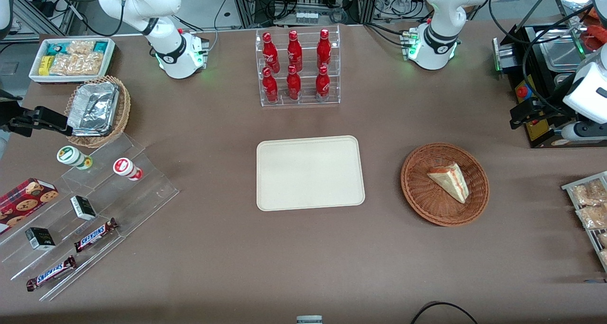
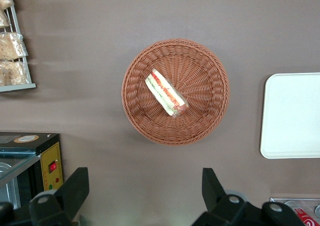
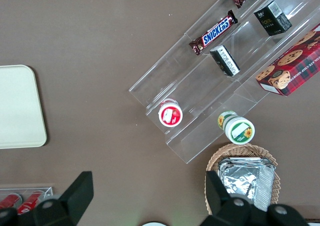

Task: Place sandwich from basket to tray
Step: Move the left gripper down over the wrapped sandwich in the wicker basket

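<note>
Covering everything: a brown table [image 1: 227, 248] runs under all the items.
Tray: the cream tray [image 1: 310, 172] lies flat mid-table with nothing on it, nearer the front camera than the bottle rack.
Bottle rack: a clear rack [image 1: 298, 68] holds six red bottles in two rows, upright.
Stepped stand: a clear stepped stand [image 1: 99, 210] toward the parked arm's end carries two chocolate bars [image 1: 96, 234], small dark boxes and two round tubs.
Basket: the reddish-brown wicker basket [image 1: 445, 184] sits beside the tray toward the working arm's end, apart from it; the wrist view shows it too [image 2: 175, 92].
Tan basket: a lighter wicker basket [image 1: 123, 112] with foil containers sits near the stand.
Snack box: a white box [image 1: 72, 60] of packets lies by the tan basket, farther from the front camera.
Gripper: the left gripper [image 2: 145, 188] hangs high above the table, over the basket, fingers [image 2: 75, 188] spread wide and holding nothing.
Sandwich: the sandwich [image 1: 450, 180] lies inside the basket, red and green filling edge showing [image 2: 166, 93].
</note>
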